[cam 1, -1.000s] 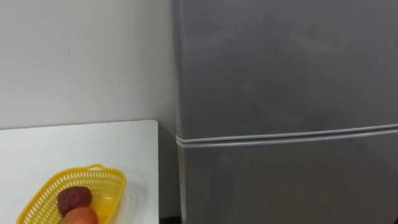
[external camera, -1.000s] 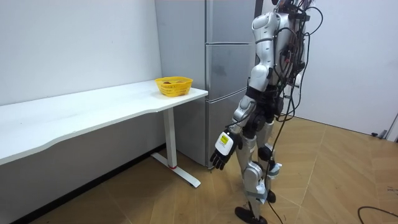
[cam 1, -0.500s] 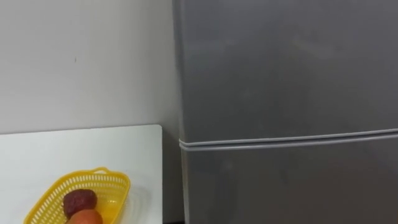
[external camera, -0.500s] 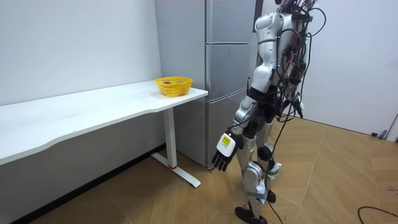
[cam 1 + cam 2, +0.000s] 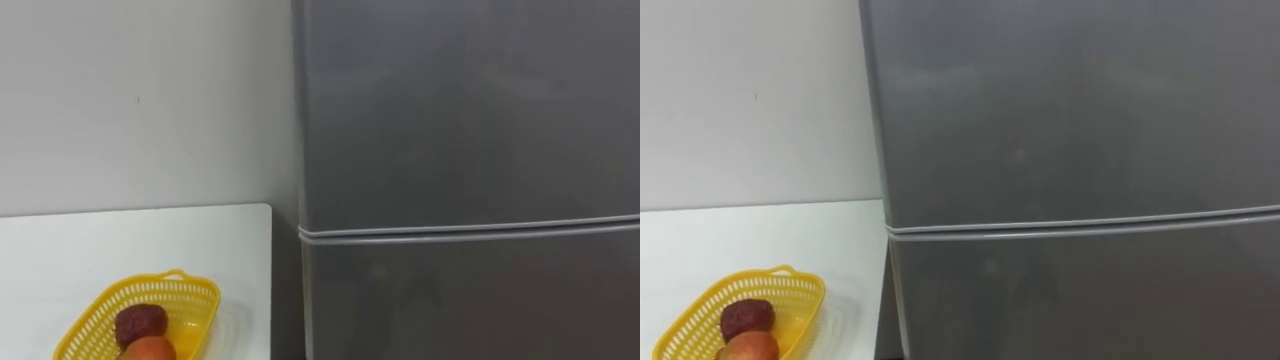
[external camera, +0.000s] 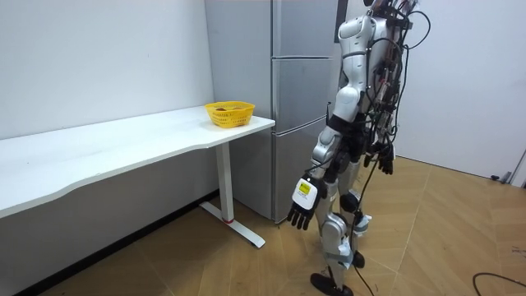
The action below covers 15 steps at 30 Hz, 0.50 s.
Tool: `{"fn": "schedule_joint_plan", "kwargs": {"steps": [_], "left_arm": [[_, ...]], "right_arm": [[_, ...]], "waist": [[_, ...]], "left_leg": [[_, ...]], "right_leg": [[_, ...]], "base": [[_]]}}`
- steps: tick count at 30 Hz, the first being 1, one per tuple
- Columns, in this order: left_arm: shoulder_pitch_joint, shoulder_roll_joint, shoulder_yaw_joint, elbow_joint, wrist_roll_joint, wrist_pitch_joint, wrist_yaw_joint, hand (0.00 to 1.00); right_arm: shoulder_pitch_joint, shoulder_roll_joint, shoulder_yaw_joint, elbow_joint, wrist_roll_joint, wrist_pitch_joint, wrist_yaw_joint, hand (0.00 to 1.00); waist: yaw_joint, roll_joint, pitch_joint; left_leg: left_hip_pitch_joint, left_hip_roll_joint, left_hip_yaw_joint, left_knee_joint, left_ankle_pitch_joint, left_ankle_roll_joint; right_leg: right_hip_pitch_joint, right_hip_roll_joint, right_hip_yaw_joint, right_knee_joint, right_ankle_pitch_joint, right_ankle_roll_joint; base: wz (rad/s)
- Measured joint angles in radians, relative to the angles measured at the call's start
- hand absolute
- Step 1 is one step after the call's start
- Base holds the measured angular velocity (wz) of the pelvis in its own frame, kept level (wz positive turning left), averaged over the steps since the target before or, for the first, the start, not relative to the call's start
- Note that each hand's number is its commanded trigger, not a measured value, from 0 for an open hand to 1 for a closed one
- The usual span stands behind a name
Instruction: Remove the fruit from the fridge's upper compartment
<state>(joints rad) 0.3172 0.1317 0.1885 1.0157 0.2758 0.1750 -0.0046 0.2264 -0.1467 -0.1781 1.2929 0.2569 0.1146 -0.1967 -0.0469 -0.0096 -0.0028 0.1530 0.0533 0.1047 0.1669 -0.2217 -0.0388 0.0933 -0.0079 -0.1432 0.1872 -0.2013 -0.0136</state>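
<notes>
A: Where do we find the fridge (image 5: 470, 180)?

B: It takes up the right side of our eye view, grey and upright. Its upper door (image 5: 470, 110) is closed and fills the upper right. A pale seam (image 5: 470, 230) runs level across it, and the lower door (image 5: 470, 300), also closed, sits below that line. We cannot see anything inside it.

A: And to the left of it?

B: A white counter (image 5: 60, 250) stands against the plain wall (image 5: 140, 100), its right edge just beside the fridge. In the lower left a yellow basket (image 5: 195, 300) rests on the counter. It holds a dark red fruit (image 5: 141, 324) and an orange fruit (image 5: 150, 350) touching it, the orange one cut by the bottom edge.

A: How do we stand?

B: In the room view we are upright on the wooden floor, close before the fridge, right of centre.

A: What about the hands?

B: Our left hand (image 6: 301, 207) hangs low beside the leg, fingers loose and pointing down, gripping nothing. Our right hand (image 6: 384, 161) shows dark at hip height on the far side of the body. We cannot tell whether it is open or closed.
</notes>
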Motion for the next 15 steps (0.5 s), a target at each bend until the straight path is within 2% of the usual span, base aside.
{"fn": "schedule_joint_plan", "kwargs": {"steps": [4,8,15], "left_arm": [[0.000,-0.002,-0.005,0.008,0.000,0.010,-0.001,0.00],[-0.012,-0.002,-0.021,0.039,0.001,0.009,0.001,0.00],[-0.020,-0.005,-0.055,0.061,0.002,0.011,-0.008,0.00]], "right_arm": [[-0.006,0.000,0.031,-0.006,-0.099,0.021,0.038,0.00],[-0.030,0.000,0.049,-0.010,-0.209,0.018,0.047,0.00],[-0.087,0.000,0.048,-0.009,-0.232,0.015,0.067,0.00]], "waist": [[0.003,0.001,0.0007],[0.014,0.002,0.0026],[0.025,-0.002,0.0058]], "left_leg": [[0.015,-0.001,0.000,0.000,0.000,0.000],[0.021,-0.001,0.000,-0.001,0.000,0.000],[0.030,-0.005,-0.001,-0.002,0.000,0.000]], "right_leg": [[0.014,-0.002,-0.005,-0.002,-0.002,-0.001],[0.019,-0.001,0.000,0.001,-0.002,-0.001],[0.030,-0.006,-0.001,0.001,-0.004,0.003]], "base": [[0.01],[-0.02],[0.02]]}}
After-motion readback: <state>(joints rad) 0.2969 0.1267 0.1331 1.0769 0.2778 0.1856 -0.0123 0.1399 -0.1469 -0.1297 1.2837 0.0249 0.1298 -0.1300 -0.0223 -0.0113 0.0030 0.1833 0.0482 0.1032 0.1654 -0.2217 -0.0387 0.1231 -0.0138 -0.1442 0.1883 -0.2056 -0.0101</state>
